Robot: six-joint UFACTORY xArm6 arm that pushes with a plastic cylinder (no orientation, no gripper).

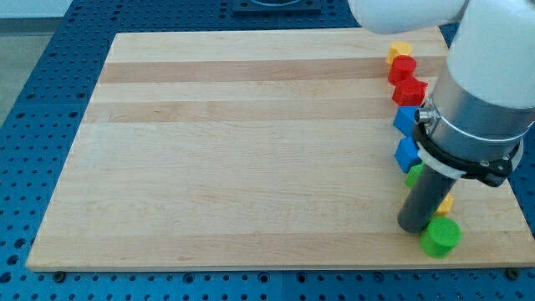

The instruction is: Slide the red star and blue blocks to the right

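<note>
All the blocks stand in a column near the wooden board's point(251, 150) right edge. From the top: a yellow block point(400, 50), a red block point(402, 68), a second red block point(410, 90) with a jagged outline that may be the star, then two blue blocks point(405, 119) point(408, 155). My tip point(415, 227) is below the lower blue block, at the view's lower right. It stands just left of and above a green cylinder point(440, 237). The arm hides the right sides of the blue blocks.
A green block point(414, 176) peeks out left of the rod, just under the lower blue block. A yellow block point(445, 203) shows right of the rod. The board's right edge lies close to the blocks, with blue perforated table point(50, 100) around it.
</note>
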